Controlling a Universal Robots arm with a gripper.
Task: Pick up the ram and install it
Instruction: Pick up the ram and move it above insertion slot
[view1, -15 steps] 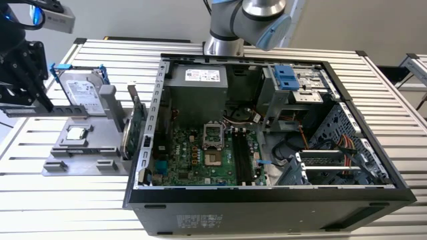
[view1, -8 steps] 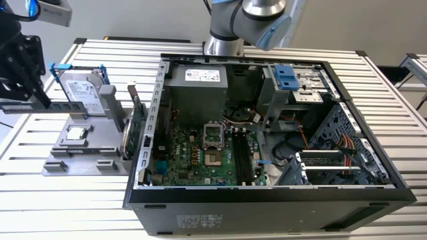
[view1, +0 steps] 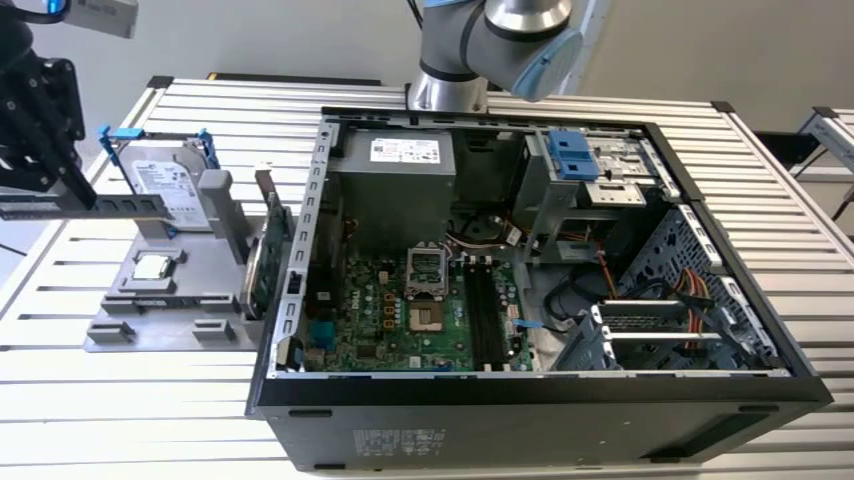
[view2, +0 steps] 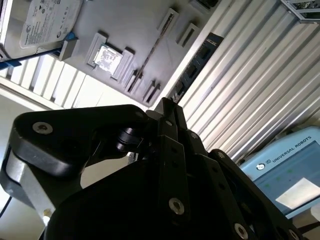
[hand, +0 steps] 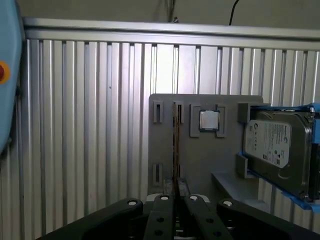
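The ram (view1: 100, 206) is a long thin green stick, held level over the exterior view's left side above the grey fixture (view1: 160, 325). My black gripper (view1: 67, 192) is shut on it near its middle. In the first wrist view the ram (hand: 176, 145) shows edge-on, running out from between the fingertips (hand: 165, 200) over the fixture (hand: 200, 165). In the second wrist view the ram (view2: 197, 65) reaches out beyond the gripper (view2: 167, 107). The dark memory slots (view1: 483, 315) lie on the motherboard (view1: 387, 310) inside the open computer case (view1: 747, 300).
On the fixture stand a silver hard drive with blue clips (view1: 167, 185), a processor chip (view1: 154, 267) and a green expansion card (view1: 274, 250) at the case's side. The arm's base (view1: 494, 40) rises behind the case. A blue teach pendant (view2: 295, 170) lies on the slatted table.
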